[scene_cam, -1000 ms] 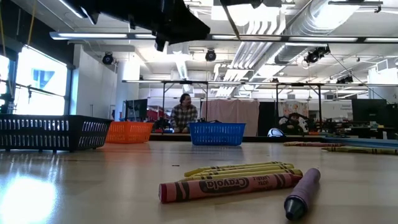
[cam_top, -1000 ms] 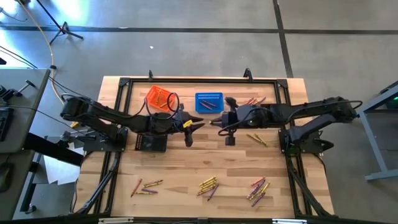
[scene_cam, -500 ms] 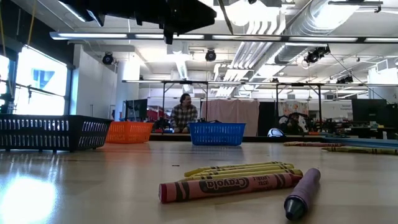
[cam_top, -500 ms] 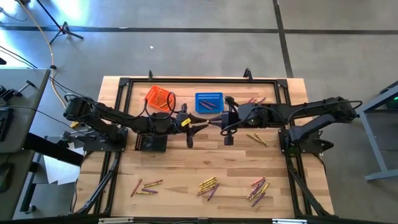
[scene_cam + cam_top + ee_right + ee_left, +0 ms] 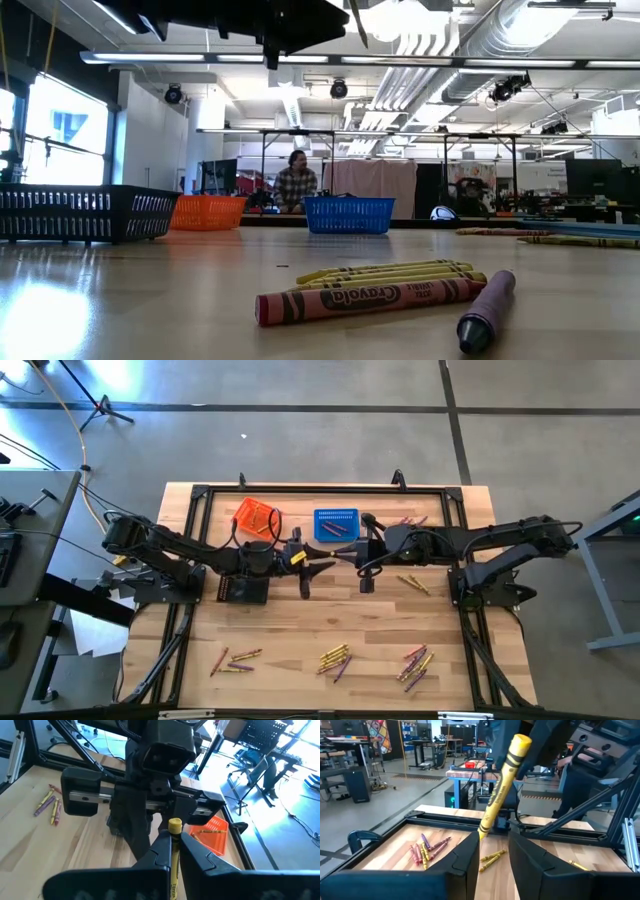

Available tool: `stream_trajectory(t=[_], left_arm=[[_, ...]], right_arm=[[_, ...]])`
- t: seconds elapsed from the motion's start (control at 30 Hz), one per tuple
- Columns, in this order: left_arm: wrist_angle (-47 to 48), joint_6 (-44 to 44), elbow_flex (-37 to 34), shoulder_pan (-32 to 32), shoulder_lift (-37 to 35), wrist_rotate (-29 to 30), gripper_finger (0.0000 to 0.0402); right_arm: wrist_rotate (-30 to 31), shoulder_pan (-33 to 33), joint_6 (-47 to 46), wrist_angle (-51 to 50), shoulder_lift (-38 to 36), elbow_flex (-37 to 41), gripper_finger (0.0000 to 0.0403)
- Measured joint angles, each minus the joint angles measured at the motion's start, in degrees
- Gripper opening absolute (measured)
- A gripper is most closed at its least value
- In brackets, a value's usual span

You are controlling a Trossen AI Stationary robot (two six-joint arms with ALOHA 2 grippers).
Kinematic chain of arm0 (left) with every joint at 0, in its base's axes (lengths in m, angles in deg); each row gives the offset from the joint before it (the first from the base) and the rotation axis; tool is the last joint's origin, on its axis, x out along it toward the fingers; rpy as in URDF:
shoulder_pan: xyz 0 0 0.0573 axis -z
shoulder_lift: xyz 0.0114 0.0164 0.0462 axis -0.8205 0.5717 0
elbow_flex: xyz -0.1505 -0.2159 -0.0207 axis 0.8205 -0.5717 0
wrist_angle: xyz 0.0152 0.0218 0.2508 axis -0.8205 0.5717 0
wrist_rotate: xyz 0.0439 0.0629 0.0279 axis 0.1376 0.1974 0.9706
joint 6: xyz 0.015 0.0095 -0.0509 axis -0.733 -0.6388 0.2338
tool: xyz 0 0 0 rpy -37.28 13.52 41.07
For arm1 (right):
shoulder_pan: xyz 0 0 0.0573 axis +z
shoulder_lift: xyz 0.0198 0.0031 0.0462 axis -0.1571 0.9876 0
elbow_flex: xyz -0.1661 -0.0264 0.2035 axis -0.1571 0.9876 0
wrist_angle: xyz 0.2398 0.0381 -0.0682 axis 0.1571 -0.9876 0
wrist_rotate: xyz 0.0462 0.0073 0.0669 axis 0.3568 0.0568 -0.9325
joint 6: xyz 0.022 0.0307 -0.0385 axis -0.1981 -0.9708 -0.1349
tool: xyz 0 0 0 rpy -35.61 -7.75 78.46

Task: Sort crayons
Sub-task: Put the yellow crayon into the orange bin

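Note:
Above the table's middle, my two grippers meet tip to tip. My right gripper (image 5: pixel 176 836) (image 5: pixel 347 554) is shut on a yellow crayon (image 5: pixel 499 790), which slants steeply down from it. The crayon's pointed tip (image 5: pixel 480 833) reaches between the fingers of my left gripper (image 5: pixel 494 845) (image 5: pixel 326 564). Those fingers stand open, and I cannot tell whether the tip touches the nearer one. More crayons lie flat on the table in loose heaps near the front edge (image 5: pixel 335 658) (image 5: pixel 415 665) (image 5: pixel 235 658) and at the far right (image 5: pixel 408 520). My right gripper pinches the yellow crayon near its flat upper end (image 5: pixel 174 826) between its two fingertips. The fingers come from the table's right, slanting a little downward. The crayon is lifted clear of the table and hangs steeply below the fingers, tip downward.
An orange basket (image 5: pixel 255 517) and a blue basket (image 5: pixel 336 523) stand at the far side. A black basket (image 5: pixel 243 588) sits under my left arm. A black frame (image 5: pixel 190 560) rims the table. A person (image 5: pixel 295 185) sits in the room behind.
My left gripper has tipped its fingers up from a downward slant to level while staying in place.

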Motion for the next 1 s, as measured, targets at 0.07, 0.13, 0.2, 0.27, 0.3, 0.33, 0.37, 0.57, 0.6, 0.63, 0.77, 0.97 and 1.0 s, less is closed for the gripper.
stream_trajectory(t=[0.07, 0.13, 0.2, 0.27, 0.3, 0.33, 0.37, 0.57, 0.6, 0.63, 0.77, 0.97, 1.0], left_arm=[[-0.2, -0.6, 0.0, 0.3, 0.0, 0.0, 0.0107], [-1.1, -1.3, 0.0, 0.6, 0.0, 0.0, 0.0118], [-1.6, -2.0, 0.0, 0.7, 0.0, 0.0, 0.0128], [-2.0, -2.0, 0.0, 0.7, 0.1, 0.0, 0.0137], [-2.7, -2.1, 0.0, 0.7, 0.1, 0.0, 0.0141], [-3.2, -2.1, 0.0, 0.7, 0.1, 0.0, 0.0145], [-3.3, -2.1, 0.0, 0.7, 0.1, 0.0, 0.0147], [-4.0, -2.0, 0.0, 1.0, 0.1, 0.0, 0.0152], [-3.8, -2.0, 0.0, 1.0, 0.1, 0.1, 0.015], [-3.8, -2.1, 0.0, 1.0, 0.1, 0.3, 0.0147], [-3.5, -2.1, 0.0, 1.0, 0.1, 0.6, 0.0113], [-3.3, -2.7, 0.0, 1.0, 0.1, 2.2, 0.0014], [-3.3, -2.7, 0.0, 1.0, 0.1, 2.6, 0.0012]], right_arm=[[0.0, 0.0, -0.2, 0.0, 0.0, 0.0, 0.0003], [0.0, 0.0, -0.4, 0.0, 0.0, 0.0, 0.0003], [-0.3, 0.0, -1.0, 0.6, 0.3, 0.0, 0.0003], [-0.7, 0.0, -1.4, 1.1, 0.9, 0.1, 0.0003], [-1.3, 0.0, -1.3, 1.8, 1.3, 0.1, 0.0003], [-1.5, 0.0, -0.9, 3.1, 1.8, 0.1, 0.0003], [-1.6, 0.0, -0.3, 3.7, 2.2, 0.1, 0.0003], [-2.0, -0.1, 2.1, 7.4, 4.5, 0.1, 0.0003], [-2.2, -0.1, 2.2, 7.7, 4.7, 0.1, 0.0003], [-2.3, -0.1, 2.6, 7.5, 4.7, 0.1, 0.0003], [-2.3, -0.1, 2.9, 7.7, 4.7, 0.1, 0.0003], [-2.0, -0.1, 1.9, 8.1, 4.7, 0.1, 0.0005], [-2.0, -0.1, 1.5, 8.1, 4.7, 0.1, 0.0009]])
